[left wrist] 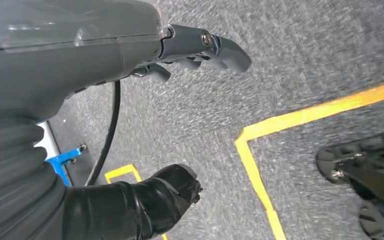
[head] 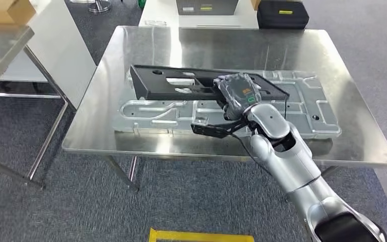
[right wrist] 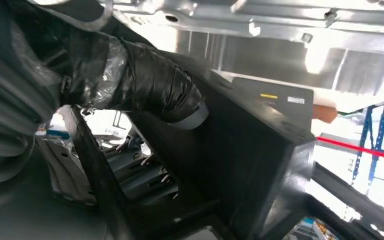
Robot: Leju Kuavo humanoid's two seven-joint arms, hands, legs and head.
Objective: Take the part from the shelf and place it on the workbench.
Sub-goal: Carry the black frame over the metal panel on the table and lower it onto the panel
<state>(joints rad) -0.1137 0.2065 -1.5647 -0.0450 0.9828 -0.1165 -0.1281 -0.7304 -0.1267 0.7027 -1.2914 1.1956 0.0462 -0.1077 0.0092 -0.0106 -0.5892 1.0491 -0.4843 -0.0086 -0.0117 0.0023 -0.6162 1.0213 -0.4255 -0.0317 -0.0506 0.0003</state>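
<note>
- Presently the black part, a long flat plate with slots and holes, is held over the counter, above the silver stamped panel that lies flat on it.
- Landmark: the silver stamped panel. The part's far end sits over the panel's far-left corner; its near end reaches past the right hand over the panel's right part.
- Contact between part and panel cannot be confirmed; the part appears tilted, one end close to the panel.
- Risk one: the part is long and is gripped near its middle. In my judgement the unsupported length could lever downward and twist in the grip.
- Risk two: releasing while tilted would likely drop one end onto the panel's ribs, so the part could slide or settle crooked.
- Risk three: the panel takes up much of the counter's middle, so the part may end up on the panel rather than on bare counter.
- Right hand: closed around the part, thumb pressed on one face in the right wrist view; the other fingers are hidden behind the part.
- Left hand: hangs over grey floor well away from the panel, holding nothing, fingers loosely apart and slightly curled.
</note>
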